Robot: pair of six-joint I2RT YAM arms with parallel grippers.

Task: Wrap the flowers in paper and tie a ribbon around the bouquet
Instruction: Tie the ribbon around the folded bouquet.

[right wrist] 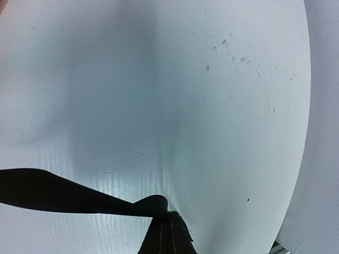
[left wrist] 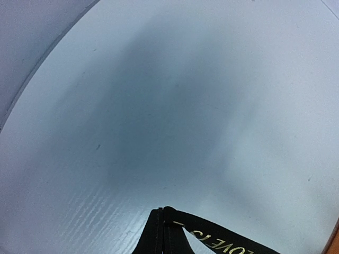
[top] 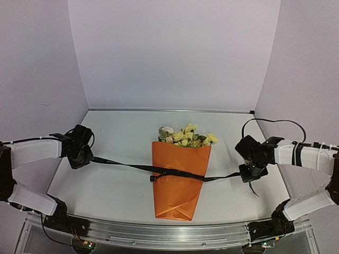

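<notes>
Top external: taut ribbon point(top: 127, 165) crosses the bouquet point(top: 177, 196) on the white table point(top: 116, 132).

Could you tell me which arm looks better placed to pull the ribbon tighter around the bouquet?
Probably the right: the right fingers hold the ribbon close to the bouquet with table beyond them, while the left fingers sit near the table's edge.

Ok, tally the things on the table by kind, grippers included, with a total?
Orange paper: 1
Bunch of flowers: 1
Black ribbon: 1
Grippers: 2, left gripper and right gripper, each shut on the ribbon
Total: 5
</notes>
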